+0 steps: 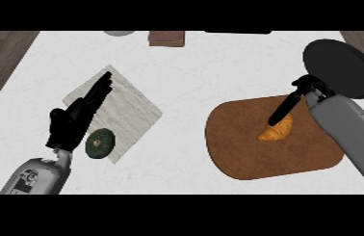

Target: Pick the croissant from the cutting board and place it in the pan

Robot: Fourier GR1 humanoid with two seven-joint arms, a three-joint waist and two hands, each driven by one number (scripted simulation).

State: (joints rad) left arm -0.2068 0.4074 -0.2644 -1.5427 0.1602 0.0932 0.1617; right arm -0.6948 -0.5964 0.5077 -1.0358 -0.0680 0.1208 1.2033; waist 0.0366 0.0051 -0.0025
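Note:
A golden croissant (pixel 277 129) lies on the brown cutting board (pixel 241 153) at the right of the counter. My right hand (pixel 293 101) comes down from the right, its fingers stretched straight toward the croissant's upper end, touching or just above it; I cannot tell which. The hand is open. The dark pan (pixel 334 61) sits at the far right, just behind that hand, partly hidden by the forearm. My left hand (pixel 74 117) rests open at the left, fingers straight and pointing up over a pale mat.
A light grey mat (pixel 131 110) lies at the left with a dark green round squash (pixel 100 142) on its near corner. A brown block (pixel 167 38) and a grey dish (pixel 119 33) stand along the counter's back edge.

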